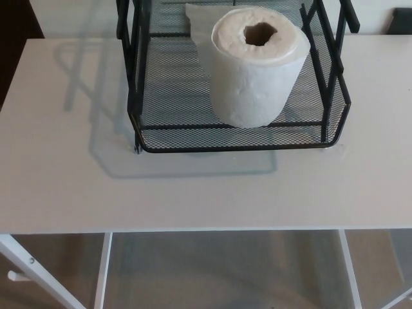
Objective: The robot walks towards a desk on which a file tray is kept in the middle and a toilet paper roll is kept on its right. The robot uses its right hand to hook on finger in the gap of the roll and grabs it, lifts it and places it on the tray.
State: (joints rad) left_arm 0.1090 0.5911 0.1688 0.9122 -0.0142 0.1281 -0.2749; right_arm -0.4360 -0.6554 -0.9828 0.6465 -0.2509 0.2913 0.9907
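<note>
While neither of my hands is showing anywhere below me, I am looking down at the toilet roll [257,64] standing upright, hole facing up, on the mesh floor of the black file tray [235,147], towards its right side. I cannot say whether my hands are open or closed. Judging by how things lie, the placing step is looking done, and nothing further is asking for a grasp. A loose sheet is trailing off behind the roll. The tray's back and upper frame are running off the top edge, and the white worktop [193,193] is cut off at both sides.
</note>
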